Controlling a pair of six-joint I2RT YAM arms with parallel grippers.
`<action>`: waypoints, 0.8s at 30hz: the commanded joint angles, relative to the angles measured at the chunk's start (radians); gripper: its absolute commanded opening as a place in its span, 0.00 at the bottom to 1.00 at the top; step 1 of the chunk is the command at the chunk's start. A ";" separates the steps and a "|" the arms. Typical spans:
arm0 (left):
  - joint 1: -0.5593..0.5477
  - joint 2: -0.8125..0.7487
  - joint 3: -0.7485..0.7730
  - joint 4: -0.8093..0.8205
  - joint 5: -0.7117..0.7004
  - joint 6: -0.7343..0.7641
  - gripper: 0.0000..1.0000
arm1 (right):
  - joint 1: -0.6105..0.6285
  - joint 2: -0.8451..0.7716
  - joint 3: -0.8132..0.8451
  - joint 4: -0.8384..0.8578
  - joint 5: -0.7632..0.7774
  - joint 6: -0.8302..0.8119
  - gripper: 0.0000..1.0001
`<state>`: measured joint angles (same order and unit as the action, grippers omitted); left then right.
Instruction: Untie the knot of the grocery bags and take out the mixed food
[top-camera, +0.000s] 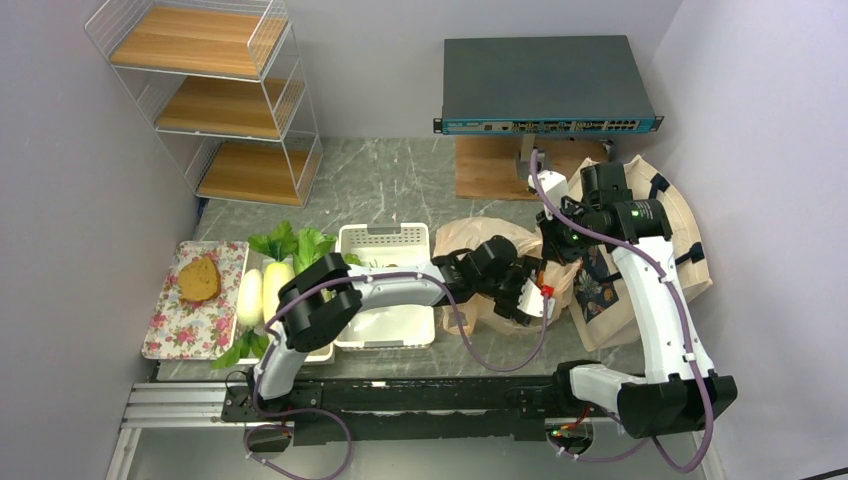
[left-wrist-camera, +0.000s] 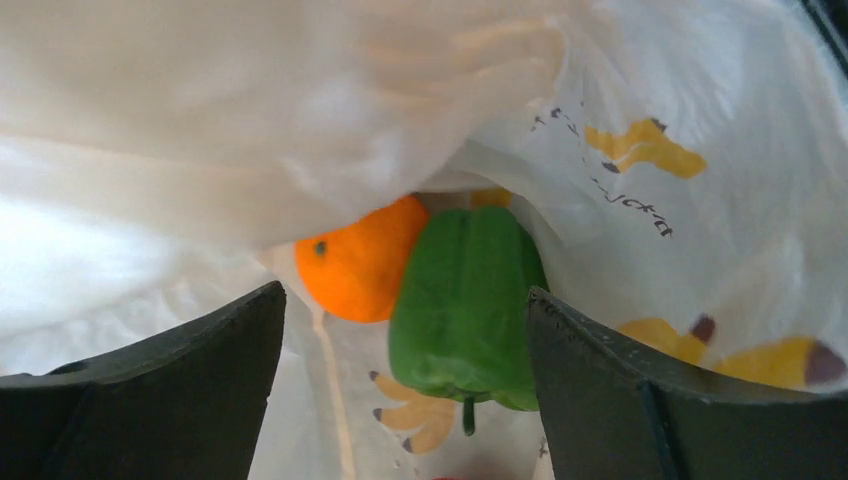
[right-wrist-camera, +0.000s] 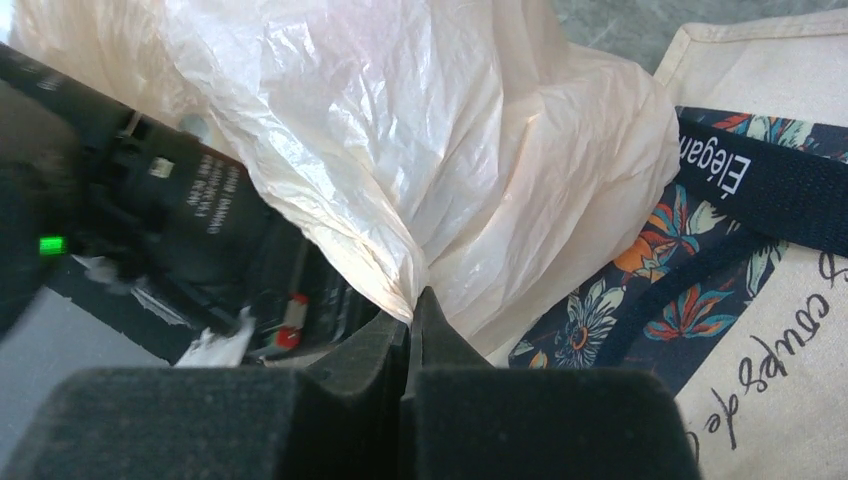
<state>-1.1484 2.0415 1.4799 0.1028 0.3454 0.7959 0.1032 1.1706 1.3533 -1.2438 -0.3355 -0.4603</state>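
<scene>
The peach-beige plastic bag (top-camera: 480, 245) lies mid-table, with the cream floral tote (top-camera: 680, 250) to its right. My left gripper (top-camera: 535, 300) reaches into the bag's mouth with its jaws wide apart (left-wrist-camera: 405, 390). In the left wrist view an orange (left-wrist-camera: 360, 270) and a green pepper (left-wrist-camera: 465, 305) lie inside, just ahead of the fingers. My right gripper (top-camera: 553, 245) is shut on the bag's edge (right-wrist-camera: 412, 300) and holds the film (right-wrist-camera: 420, 150) up. No knot shows. The tote's navy strap (right-wrist-camera: 770, 185) is at the right.
A floral tray (top-camera: 172, 322) with a bread slice (top-camera: 198, 278) sits at left, beside white radishes (top-camera: 250, 295) and leafy cabbage (top-camera: 290, 245). A white bin (top-camera: 385, 245) stands behind my left arm. A wire shelf (top-camera: 215, 100) and a network switch (top-camera: 545, 85) are at the back.
</scene>
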 joint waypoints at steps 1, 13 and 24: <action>-0.012 0.081 0.087 -0.091 -0.041 0.008 0.92 | -0.010 -0.008 0.030 0.012 -0.014 0.006 0.00; -0.014 0.211 0.236 -0.383 -0.101 0.024 0.72 | -0.010 -0.030 -0.027 0.019 -0.006 0.010 0.00; -0.011 -0.166 0.085 -0.303 0.010 -0.083 0.14 | -0.010 -0.030 -0.067 0.075 -0.019 0.014 0.00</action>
<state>-1.1561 2.0598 1.5562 -0.2184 0.2764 0.7689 0.0948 1.1625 1.2980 -1.2266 -0.3458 -0.4599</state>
